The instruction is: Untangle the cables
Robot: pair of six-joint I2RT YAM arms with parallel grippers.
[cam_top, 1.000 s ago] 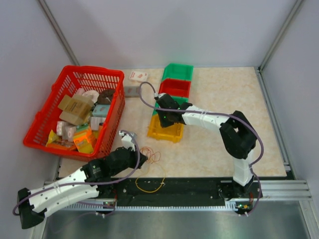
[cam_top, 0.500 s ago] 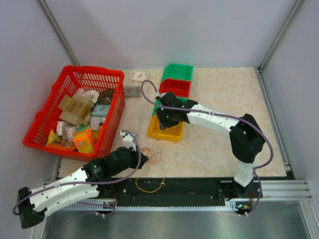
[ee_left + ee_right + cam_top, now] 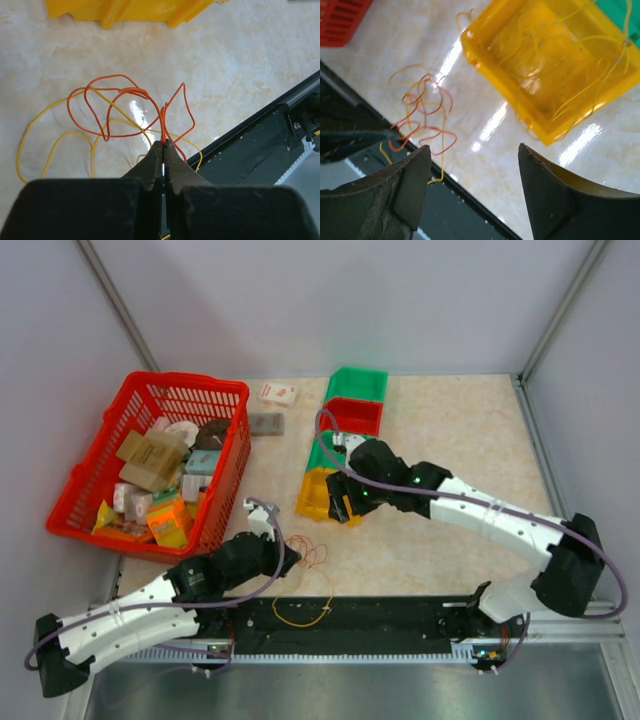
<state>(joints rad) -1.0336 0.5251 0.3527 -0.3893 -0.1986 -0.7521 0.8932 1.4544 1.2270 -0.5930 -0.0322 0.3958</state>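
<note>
Partly done, I judge: yellow strands (image 3: 570, 100) lie in the yellow bin (image 3: 485, 70), while orange and yellow cables (image 3: 134, 91) sit tangled on the surface (image 3: 240, 60). The left gripper (image 3: 163, 145) has its jaws clenched on an orange strand (image 3: 164, 125); the right gripper (image 3: 474, 150) has its jaws released, empty.

Clamped tight between the closed black tips of the left gripper (image 3: 163, 147): a doubled strand of the orange cable (image 3: 134, 90), rising straight up from the pinch. Beyond that, spread in several crossing loops flat on the pale marbled table (image 3: 240, 65). Threaded among those loops, the yellow cable (image 3: 75, 132), sweeping wide to the left and back under the tips. Across the top edge, part of a yellow bin (image 3: 135, 10). Lower right, running diagonally, a black rail (image 3: 260, 145) along the table's edge.
</note>
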